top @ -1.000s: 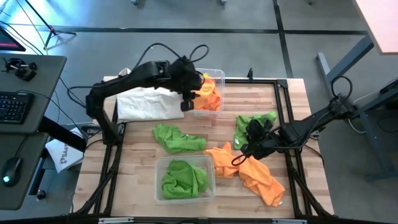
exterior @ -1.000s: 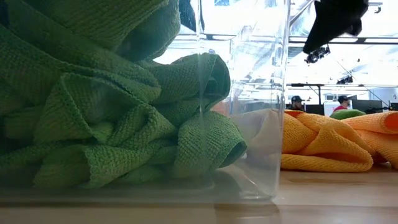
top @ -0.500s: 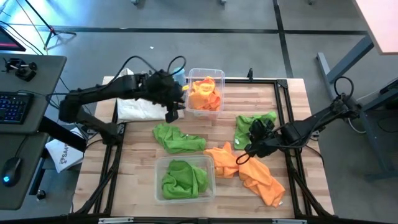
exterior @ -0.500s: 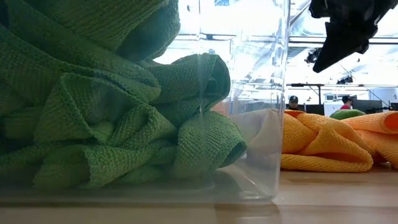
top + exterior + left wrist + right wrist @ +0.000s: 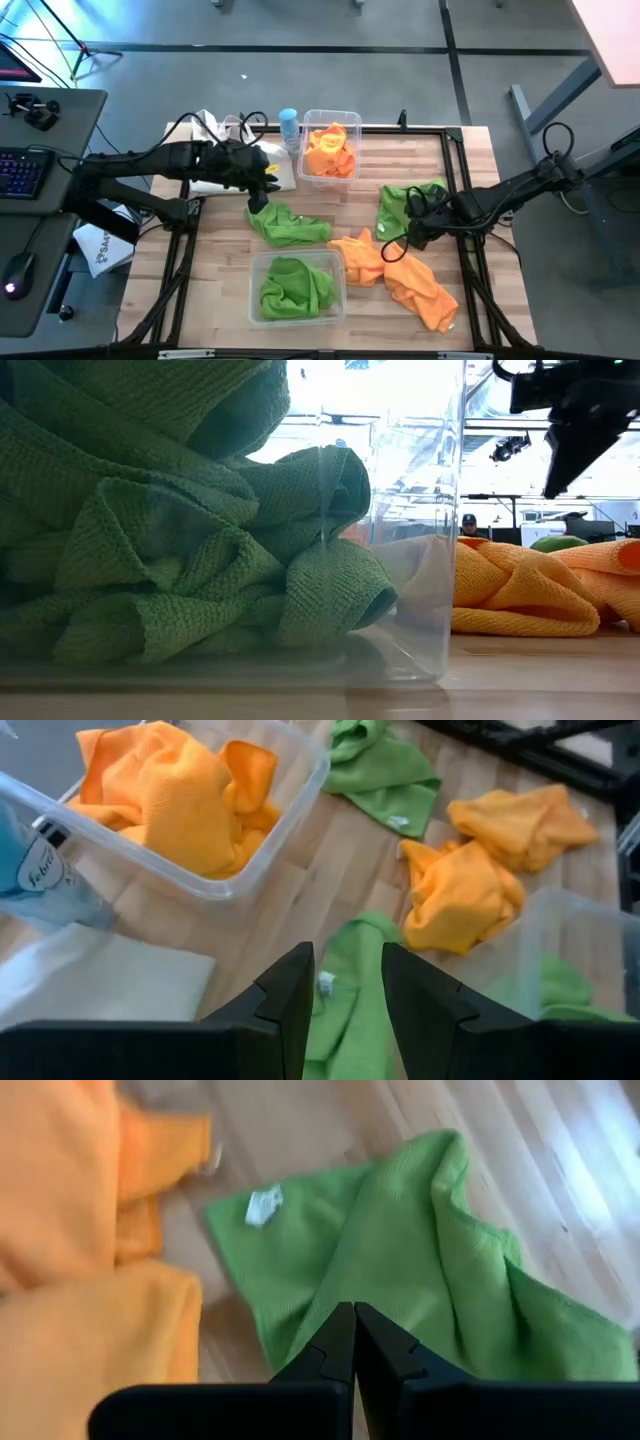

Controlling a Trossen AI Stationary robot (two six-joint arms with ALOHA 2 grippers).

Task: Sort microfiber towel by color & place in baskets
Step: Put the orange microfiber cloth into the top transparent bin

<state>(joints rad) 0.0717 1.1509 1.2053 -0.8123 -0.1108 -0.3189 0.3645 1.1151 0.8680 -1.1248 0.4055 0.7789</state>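
Pincers first: my left pincer (image 5: 268, 183) hangs with fingers apart above a green towel (image 5: 285, 222) on the desk (image 5: 360, 195). My right pincer (image 5: 409, 238), fingers together, hovers over another green towel (image 5: 405, 198), gripping nothing. 2 baskets (image 5: 330, 150) hold sorted towels.

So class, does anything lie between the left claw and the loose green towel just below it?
Nothing visible does. The left claw, open, hovers just above the green towel, with only empty air between them.

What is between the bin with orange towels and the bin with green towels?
A loose green towel on the wood, seen in the high view, between the orange bin and the green bin.
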